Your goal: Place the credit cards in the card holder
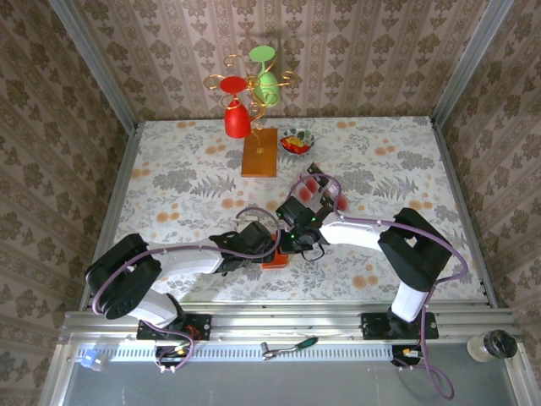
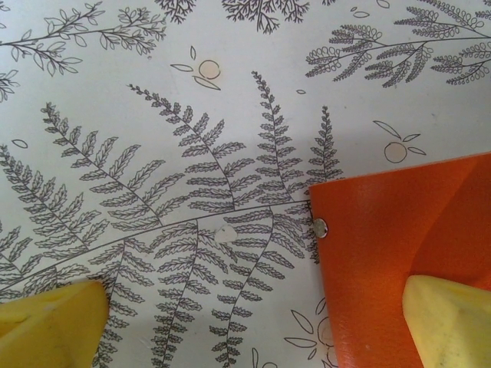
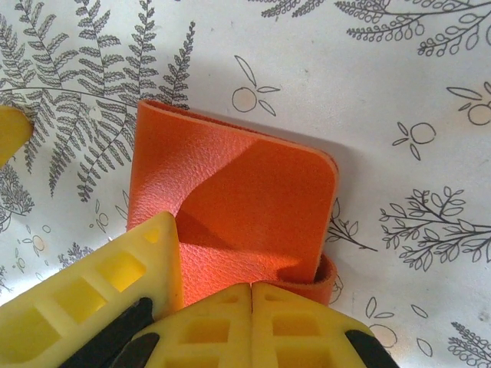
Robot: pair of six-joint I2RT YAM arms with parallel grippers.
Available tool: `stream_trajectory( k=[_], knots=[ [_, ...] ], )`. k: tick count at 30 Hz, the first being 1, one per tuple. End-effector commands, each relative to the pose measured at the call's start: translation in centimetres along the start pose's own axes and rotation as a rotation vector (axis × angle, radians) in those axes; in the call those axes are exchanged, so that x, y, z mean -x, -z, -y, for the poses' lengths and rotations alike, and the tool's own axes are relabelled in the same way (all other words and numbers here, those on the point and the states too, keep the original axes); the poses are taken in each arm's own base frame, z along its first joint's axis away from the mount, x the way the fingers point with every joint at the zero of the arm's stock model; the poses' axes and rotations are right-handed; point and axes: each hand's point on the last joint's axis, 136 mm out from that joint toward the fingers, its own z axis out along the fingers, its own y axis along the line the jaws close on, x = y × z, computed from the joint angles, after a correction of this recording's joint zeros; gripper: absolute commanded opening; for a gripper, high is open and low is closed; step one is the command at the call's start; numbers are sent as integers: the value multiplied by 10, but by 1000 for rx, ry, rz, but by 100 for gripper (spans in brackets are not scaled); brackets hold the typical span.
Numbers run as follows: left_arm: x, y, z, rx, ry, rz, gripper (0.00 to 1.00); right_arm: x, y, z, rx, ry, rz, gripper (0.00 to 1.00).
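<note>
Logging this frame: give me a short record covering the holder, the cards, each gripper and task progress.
card holder: orange, lying on the tablecloth where the two grippers meet
credit cards: red-blotched ones lie farther back on the table, apart from the holder; none seen in it
left gripper: open wide, one finger over the holder's edge
right gripper: shut, tips at the holder's near edge; whether it pinches the holder cannot be told
progress: no card loaded yet

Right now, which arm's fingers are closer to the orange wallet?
The right. The right fingers, shut, touch the edge of the orange wallet; the left fingers are open, one over its side, the other out on the tablecloth.
</note>
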Motion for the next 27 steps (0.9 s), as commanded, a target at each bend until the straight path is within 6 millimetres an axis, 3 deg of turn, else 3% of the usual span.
stream_trajectory(
  k=[1, 7, 12, 18, 27],
  knots=[
    [-27, -6, -21, 75, -33, -79, 100, -25, -21, 33, -99, -41, -61, 0],
    [-28, -5, -22, 76, -32, -77, 100, -41, -33, 51, -142, -83, -95, 0],
    [-27, -5, -20, 72, -33, -75, 100, -43, -32, 49, -121, -97, -90, 0],
    [-23, -2, -18, 68, -31, -67, 100, -29, -16, 28, -57, -95, -53, 9],
    [-2, 13, -8, 38, -32, -25, 100, 8, 37, -19, 85, -62, 60, 33]
  ],
)
